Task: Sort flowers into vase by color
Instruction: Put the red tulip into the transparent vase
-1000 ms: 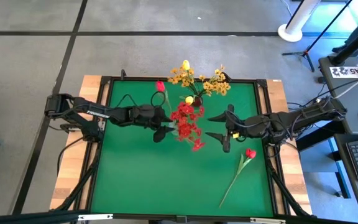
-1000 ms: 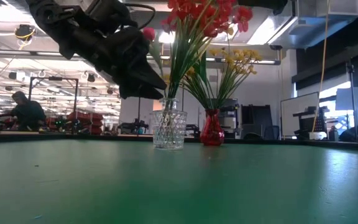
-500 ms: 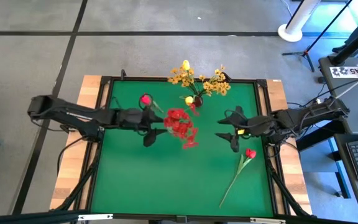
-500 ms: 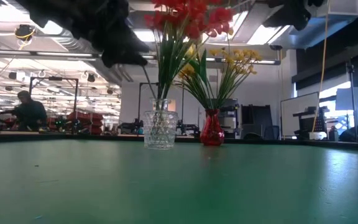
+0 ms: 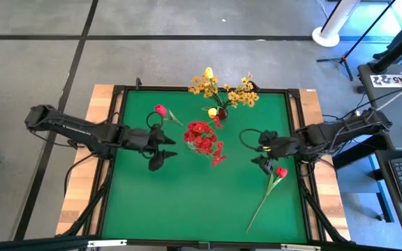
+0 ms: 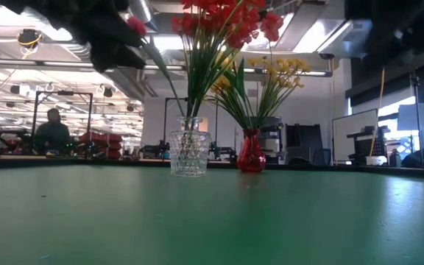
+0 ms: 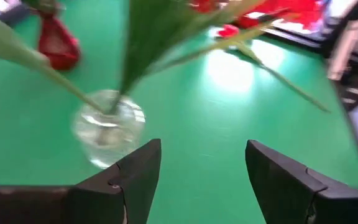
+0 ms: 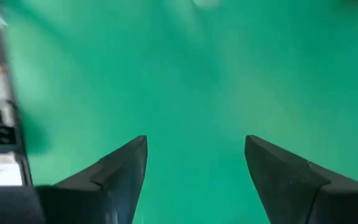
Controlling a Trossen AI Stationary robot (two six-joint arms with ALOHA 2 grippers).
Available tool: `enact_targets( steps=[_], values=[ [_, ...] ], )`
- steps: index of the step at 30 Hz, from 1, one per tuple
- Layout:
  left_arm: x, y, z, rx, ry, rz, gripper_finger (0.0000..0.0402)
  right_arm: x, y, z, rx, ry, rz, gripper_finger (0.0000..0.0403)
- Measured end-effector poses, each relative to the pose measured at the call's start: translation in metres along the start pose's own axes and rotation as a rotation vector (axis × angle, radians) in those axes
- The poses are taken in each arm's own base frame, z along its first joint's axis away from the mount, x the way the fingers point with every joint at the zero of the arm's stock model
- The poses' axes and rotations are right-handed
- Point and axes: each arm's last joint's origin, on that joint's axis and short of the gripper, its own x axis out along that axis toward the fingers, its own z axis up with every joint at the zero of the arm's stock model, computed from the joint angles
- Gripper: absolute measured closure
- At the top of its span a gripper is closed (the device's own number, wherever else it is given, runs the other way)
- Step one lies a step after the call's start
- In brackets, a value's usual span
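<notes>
A clear glass vase (image 5: 199, 143) (image 6: 190, 154) stands mid-table and holds red small-blossom clusters (image 5: 204, 138). A red tulip (image 5: 160, 110) leans out of it toward the left. Behind it a red vase (image 6: 251, 154) (image 5: 222, 111) holds yellow-orange sprays (image 5: 239, 94) and yellow tulips. Another red tulip (image 5: 280, 171) lies flat on the table near the right edge, its stem running toward the near side. My left gripper (image 5: 160, 152) (image 7: 201, 168) is open, left of the clear vase (image 7: 107, 127). My right gripper (image 5: 262, 155) (image 8: 194, 168) is open, tipped down over bare table beside the lying tulip.
The green table top (image 5: 187, 202) is bare on its left side. A black raised frame (image 5: 117, 90) runs round it. Beyond the table a person (image 6: 52, 132) sits far off at the left, among workshop benches and stands.
My left gripper has drawn back from the clear vase toward the table's left edge. The clear vase slid slightly left, and the red tulip now leans out of it to the left. My right gripper has moved toward the right, nearer the lying tulip, and tipped downward.
</notes>
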Motion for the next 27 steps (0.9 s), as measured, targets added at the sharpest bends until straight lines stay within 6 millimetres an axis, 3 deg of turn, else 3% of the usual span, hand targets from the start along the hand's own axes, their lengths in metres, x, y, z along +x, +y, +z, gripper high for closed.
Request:
enact_targets(
  steps=[4, 11, 16, 22, 27],
  values=[
    [-0.006, -0.018, -0.009, -0.024, 0.011, -0.061, 0.0173, 0.013, -0.003, -0.015, 0.188, 0.212, -0.115, 0.0133],
    [-0.020, -0.046, -0.024, -0.037, -0.036, -0.037, 0.0173, 0.035, 0.015, -0.051, 0.365, 0.463, -0.307, 0.0133],
    [-0.026, -0.058, -0.032, -0.033, -0.076, -0.005, 0.0173, 0.042, 0.039, -0.079, 0.478, 0.466, -0.342, 0.0133],
    [-0.020, -0.068, -0.043, -0.006, -0.065, 0.022, 0.0173, 0.052, 0.059, -0.113, 0.604, 0.447, -0.413, 0.0133],
    [-0.009, -0.073, -0.050, -0.009, -0.048, 0.034, 0.0173, 0.070, 0.067, -0.126, 0.670, 0.425, -0.442, 0.0133]
  ],
)
